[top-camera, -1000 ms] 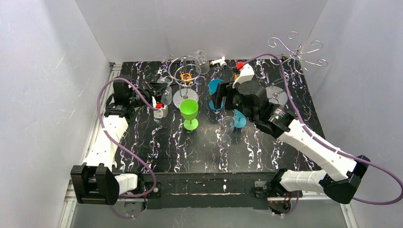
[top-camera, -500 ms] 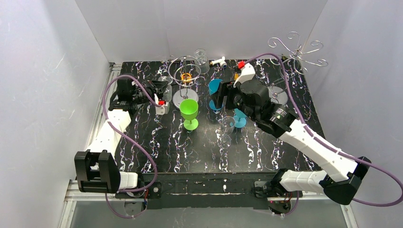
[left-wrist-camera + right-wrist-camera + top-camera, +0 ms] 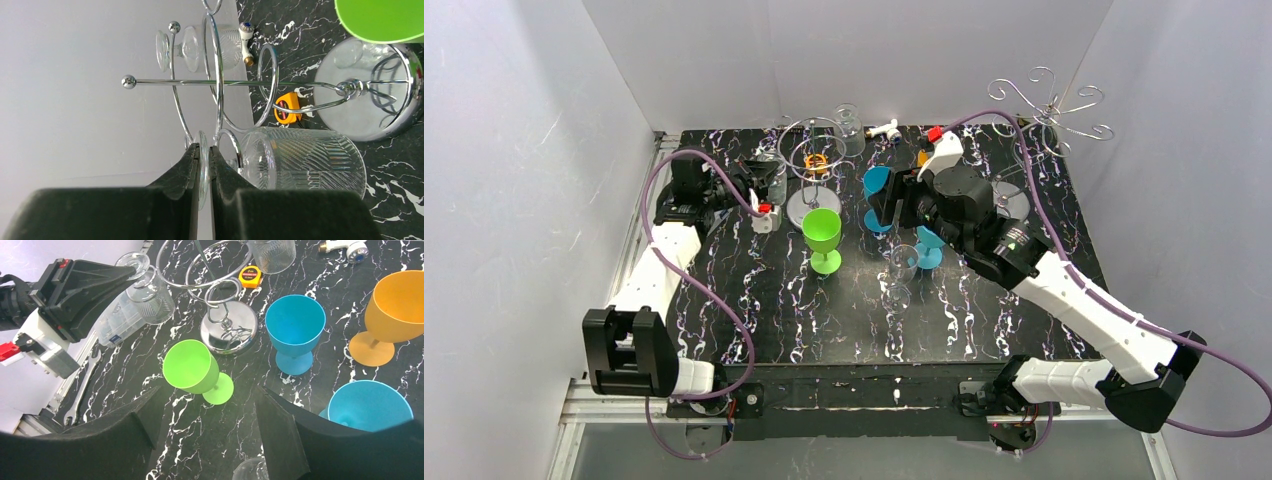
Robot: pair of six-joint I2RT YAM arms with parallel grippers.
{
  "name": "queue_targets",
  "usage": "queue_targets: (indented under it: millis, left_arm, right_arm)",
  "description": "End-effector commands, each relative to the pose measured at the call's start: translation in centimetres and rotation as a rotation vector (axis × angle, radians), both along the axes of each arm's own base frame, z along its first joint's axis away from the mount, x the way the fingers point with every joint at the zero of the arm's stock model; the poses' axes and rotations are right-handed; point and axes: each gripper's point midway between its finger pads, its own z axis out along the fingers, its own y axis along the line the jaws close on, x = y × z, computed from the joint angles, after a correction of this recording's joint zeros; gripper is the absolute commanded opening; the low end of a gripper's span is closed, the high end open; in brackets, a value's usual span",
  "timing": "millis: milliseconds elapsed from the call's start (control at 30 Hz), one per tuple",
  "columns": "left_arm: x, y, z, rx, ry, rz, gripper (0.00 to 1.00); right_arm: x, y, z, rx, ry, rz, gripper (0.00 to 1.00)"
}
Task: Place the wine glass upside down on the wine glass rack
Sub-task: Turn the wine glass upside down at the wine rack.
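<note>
My left gripper (image 3: 202,150) is shut on the round foot of a clear ribbed wine glass (image 3: 305,157), held upside down right beside the short loop-ring stand (image 3: 367,97). From above, that gripper (image 3: 769,186) sits at the back left of the table. The wine glass rack (image 3: 1049,108), tall with scroll arms, stands at the back right, far from the held glass. My right gripper (image 3: 207,390) hangs open over the table's middle, empty, to the right of a green wine glass (image 3: 192,367).
Blue glasses (image 3: 295,330) (image 3: 370,407), an orange glass (image 3: 395,310) and a clear glass (image 3: 902,262) stand mid-table. A yellow tape measure (image 3: 250,276), another clear glass (image 3: 849,120), a white fitting (image 3: 884,130), a wrench (image 3: 82,390) and a clear box (image 3: 112,322) lie around the loop stand.
The left arm has carried the clear glass slightly back. The right gripper's jaws have narrowed a little and the arm has barely shifted.
</note>
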Motion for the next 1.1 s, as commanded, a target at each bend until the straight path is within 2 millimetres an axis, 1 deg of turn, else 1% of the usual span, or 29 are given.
queue_targets:
  millis: [0,167,333,400,667,800,867,900,1067]
  left_arm:
    - [0.8,-0.2,4.2,-0.003,-0.147,-0.032,0.0]
    - [0.9,-0.5,3.6,0.003,-0.146,-0.052,0.0]
    - [0.3,-1.0,2.8,0.003,-0.139,-0.08,0.0]
    - [0.2,-1.1,2.6,0.002,-0.135,-0.087,0.02]
    - [-0.1,-1.6,3.1,-0.041,-0.068,-0.085,0.13]
    - [-0.5,-1.8,2.3,-0.049,-0.019,-0.085,0.19]
    - [-0.6,-1.9,1.8,-0.048,0.001,-0.087,0.26]
    - [-0.6,-1.9,1.3,-0.047,0.02,-0.087,0.27]
    - [0.0,-1.9,0.4,-0.028,0.029,-0.081,0.31]
  right_arm:
    - [0.2,0.0,1.4,0.048,-0.042,0.003,0.73]
    - [0.2,-0.1,0.8,0.049,-0.036,-0.003,0.72]
    - [0.3,0.1,0.4,0.045,-0.031,0.0,0.71]
    - [0.4,0.2,0.2,0.044,-0.027,0.001,0.71]
    - [0.3,0.3,-0.3,0.049,-0.015,0.001,0.69]
    - [0.3,0.2,-0.2,0.052,-0.014,-0.003,0.68]
    - [0.3,0.2,-0.2,0.054,-0.014,-0.003,0.68]
    - [0.3,0.2,-0.2,0.055,-0.013,-0.004,0.68]
    - [0.2,0.2,-0.2,0.059,-0.01,-0.005,0.66]
